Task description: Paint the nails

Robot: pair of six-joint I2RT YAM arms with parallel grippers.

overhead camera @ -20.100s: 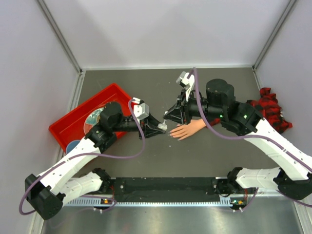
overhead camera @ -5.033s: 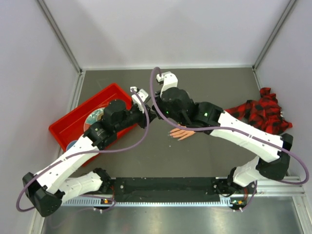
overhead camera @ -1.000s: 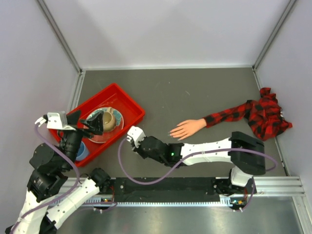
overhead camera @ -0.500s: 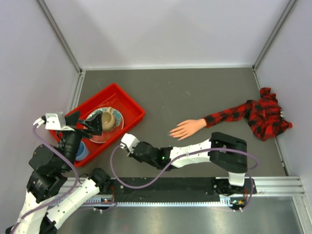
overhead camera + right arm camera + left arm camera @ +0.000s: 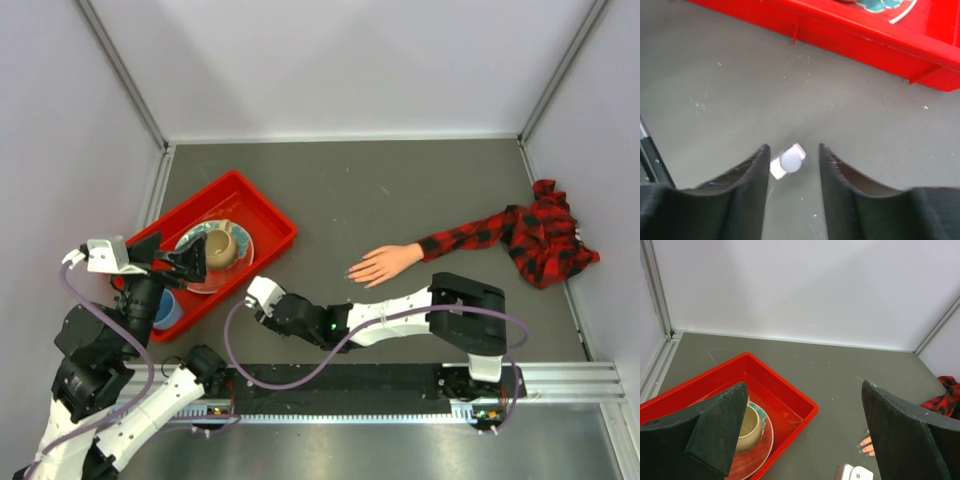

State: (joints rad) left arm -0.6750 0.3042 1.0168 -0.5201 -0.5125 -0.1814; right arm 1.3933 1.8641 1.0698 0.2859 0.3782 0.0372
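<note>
The fake hand (image 5: 385,264) lies palm down on the grey table, and its plaid sleeve (image 5: 500,228) trails to the right. The nails (image 5: 351,273) point left; in the left wrist view they (image 5: 862,445) peek out beside my right finger. My right gripper (image 5: 257,297) reaches low to the left of the hand, near the tray. In its wrist view the right gripper (image 5: 793,147) is open around a small clear white-capped bottle (image 5: 791,160) that stands on the table close to the left finger. My left gripper (image 5: 175,255) (image 5: 802,385) hangs wide open and empty above the tray.
A red tray (image 5: 272,216) at the left holds a beige cup (image 5: 222,243) on a patterned plate and a blue cup (image 5: 167,310). In the right wrist view the tray's wall (image 5: 850,35) runs just beyond the bottle. Enclosure walls stand on three sides.
My right gripper's jaws have parted and let go of the bottle, which now stands free between them. The right arm has come far down, nearer and to the left. The left arm has moved well to the left and risen.
</note>
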